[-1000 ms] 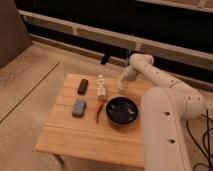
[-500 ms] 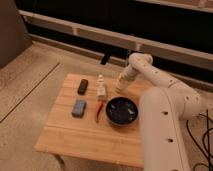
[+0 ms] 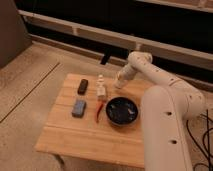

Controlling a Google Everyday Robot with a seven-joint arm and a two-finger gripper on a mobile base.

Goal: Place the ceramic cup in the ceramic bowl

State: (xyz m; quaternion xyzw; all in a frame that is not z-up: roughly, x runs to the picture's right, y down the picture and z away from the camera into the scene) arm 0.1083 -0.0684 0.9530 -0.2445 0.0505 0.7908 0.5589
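The black ceramic bowl (image 3: pixel 121 110) stands on the wooden table (image 3: pixel 75 135), right of centre. My gripper (image 3: pixel 120 81) is at the far edge of the table, just behind the bowl and a little to its left. A small cream-beige shape at the gripper's tip looks like the ceramic cup (image 3: pixel 119 83). It is low over the table's far edge and largely merged with the gripper. I cannot tell whether it is held or standing on the table.
A small white bottle-shaped object (image 3: pixel 101 86) stands left of the gripper. A black block (image 3: pixel 83 86) and a flat grey-blue block (image 3: pixel 79 107) lie further left. A thin red object (image 3: pixel 99 112) lies beside the bowl. My arm's white body (image 3: pixel 165 125) covers the table's right side.
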